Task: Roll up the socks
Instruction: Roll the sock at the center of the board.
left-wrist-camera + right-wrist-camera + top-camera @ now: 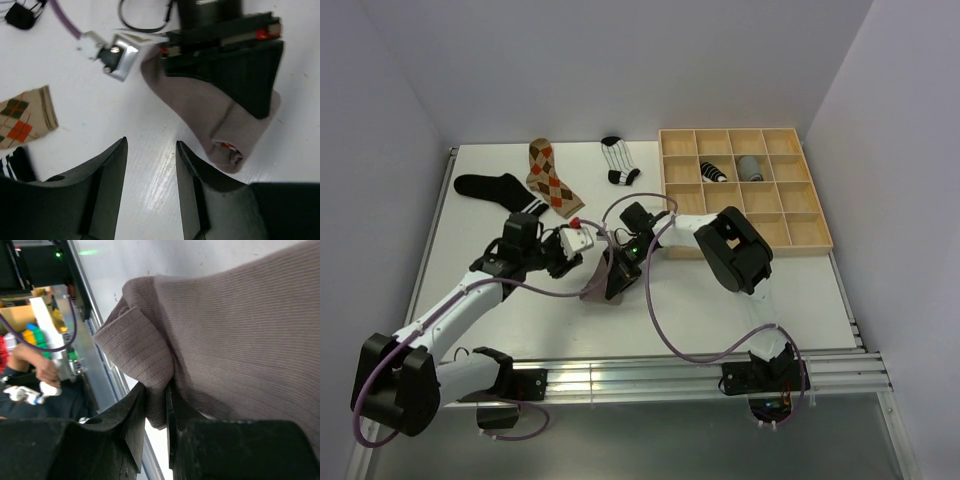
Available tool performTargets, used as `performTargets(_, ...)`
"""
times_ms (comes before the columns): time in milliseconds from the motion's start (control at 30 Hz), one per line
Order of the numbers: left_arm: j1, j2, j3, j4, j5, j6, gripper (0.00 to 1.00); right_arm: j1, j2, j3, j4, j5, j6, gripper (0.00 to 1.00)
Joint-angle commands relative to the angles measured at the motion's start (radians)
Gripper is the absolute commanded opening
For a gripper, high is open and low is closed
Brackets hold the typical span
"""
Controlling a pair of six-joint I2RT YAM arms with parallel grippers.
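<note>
white bench (740, 300), pale wooden grid tray (661, 200). inside the tray, a rolled sock (713, 171) striped black and white lies beside a plain grey roll (750, 167). left of the tray: a striped sock (617, 160), white with thin black lines and black at cuff, heel and toe; a tan argyle sock (548, 178) with orange and brown diamonds; a black sock (500, 190) with white bands at the cuff. off the tray's near-left corner, a ribbed taupe sock (240, 330) meets the black right end effector (156, 400). the left end effector (150, 147) is black too, near a purple cable (69, 24).
</note>
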Motion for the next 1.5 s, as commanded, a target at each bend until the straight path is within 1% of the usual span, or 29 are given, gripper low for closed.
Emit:
performTargets(0,-0.053,-0.014,-0.008,-0.019,0.029,0.155,0.49,-0.012,0.05,0.025,-0.004,0.044,0.008,0.15)
performTargets(67,-0.087,0.011,-0.005,-0.068,0.04,0.182,0.49,-0.012,0.061,0.032,-0.007,0.057,0.015,0.15)
performTargets(200,-0.148,0.017,-0.016,-0.115,0.052,0.234,0.51,-0.02,0.07,0.035,-0.002,0.067,0.037,0.15)
performTargets(367,-0.232,0.057,-0.022,-0.15,0.035,0.255,0.51,-0.023,0.081,0.042,-0.005,0.087,0.057,0.15)
performTargets(467,-0.251,0.101,-0.01,-0.164,0.032,0.245,0.49,-0.025,0.078,0.035,-0.004,0.1,0.062,0.15)
performTargets(633,-0.252,0.164,0.018,-0.144,0.021,0.234,0.48,-0.026,0.076,0.031,-0.011,0.122,0.054,0.15)
performTargets(833,-0.252,0.236,0.064,-0.158,0.033,0.231,0.46,-0.026,0.076,0.014,0.001,0.133,0.057,0.15)
performTargets(933,-0.254,0.279,0.095,-0.167,0.033,0.22,0.42,-0.026,0.07,0.003,0.012,0.142,0.059,0.15)
performTargets(967,-0.252,0.29,0.101,-0.179,0.036,0.216,0.39,-0.028,0.068,-0.004,0.015,0.152,0.059,0.15)
performTargets(1033,-0.252,0.325,0.127,-0.19,0.04,0.211,0.35,-0.028,0.062,-0.012,0.024,0.168,0.062,0.15)
performTargets(1067,-0.252,0.337,0.136,-0.211,0.04,0.209,0.28,-0.028,0.056,-0.023,0.028,0.18,0.067,0.15)
performTargets(1133,-0.252,0.382,0.17,-0.246,0.043,0.216,0.24,-0.028,0.032,-0.037,0.051,0.241,0.074,0.19)
performTargets(1167,-0.252,0.399,0.182,-0.26,0.049,0.211,0.19,-0.026,0.019,-0.05,0.059,0.272,0.091,0.25)
performTargets(1233,-0.251,0.448,0.228,-0.317,0.056,0.203,0.15,-0.028,-0.025,-0.07,0.094,0.355,0.105,0.32)
performTargets(1267,-0.249,0.463,0.243,-0.332,0.066,0.19,0.12,-0.026,-0.043,-0.098,0.114,0.388,0.138,0.4)
performTargets(1333,-0.248,0.512,0.297,-0.393,0.086,0.183,0.09,-0.026,-0.115,-0.135,0.185,0.476,0.171,0.47)
performTargets(1367,-0.243,0.528,0.314,-0.414,0.087,0.17,0.07,-0.026,-0.141,-0.183,0.217,0.504,0.217,0.51)
performTargets(1400,-0.242,0.561,0.347,-0.434,0.092,0.163,0.06,-0.026,-0.171,-0.207,0.27,0.542,0.241,0.54)
performTargets(1467,-0.226,0.589,0.375,-0.475,0.115,0.137,0.04,-0.026,-0.246,-0.262,0.309,0.623,0.307,0.57)
